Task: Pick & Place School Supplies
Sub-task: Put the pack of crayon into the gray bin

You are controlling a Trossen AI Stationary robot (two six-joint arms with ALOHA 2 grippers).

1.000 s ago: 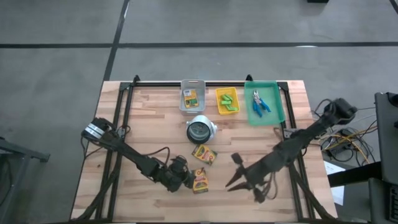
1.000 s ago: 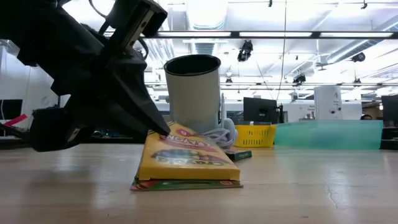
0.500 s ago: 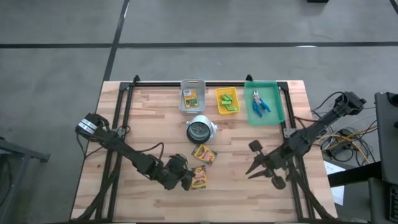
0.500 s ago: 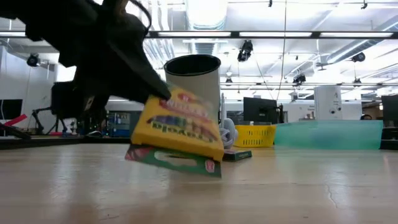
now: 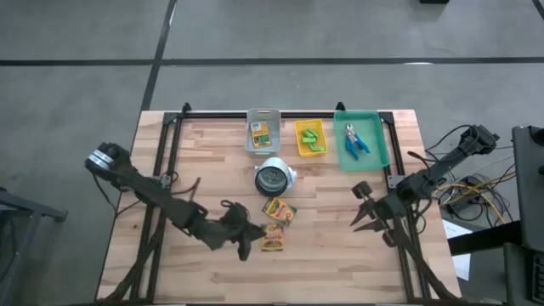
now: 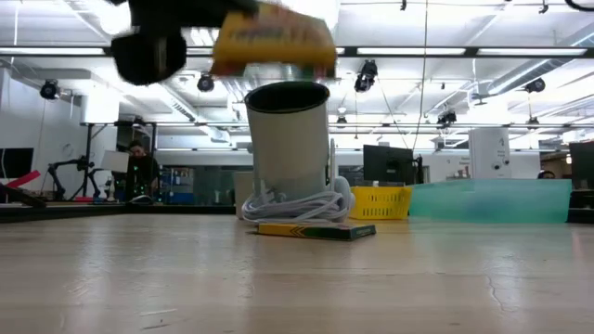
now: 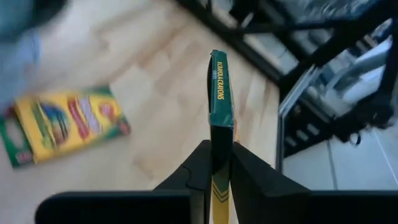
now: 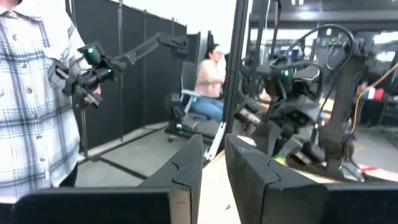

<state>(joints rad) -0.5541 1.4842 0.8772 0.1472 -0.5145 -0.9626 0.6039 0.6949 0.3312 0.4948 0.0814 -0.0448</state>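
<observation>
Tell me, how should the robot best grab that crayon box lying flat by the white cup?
Probably from straight above, pinching the two long thin edges of the crayon box. It lies flat on the table, so only its edges give a hold, and the cup stands close on one side.

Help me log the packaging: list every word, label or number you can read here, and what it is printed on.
"CRAYONS", with one more blurred word before it: on the green side edge of the crayon box held in the left gripper.
Print on the yellow crayon box lying on the table: too blurred to read.
Box in the clear bin: too small.
</observation>
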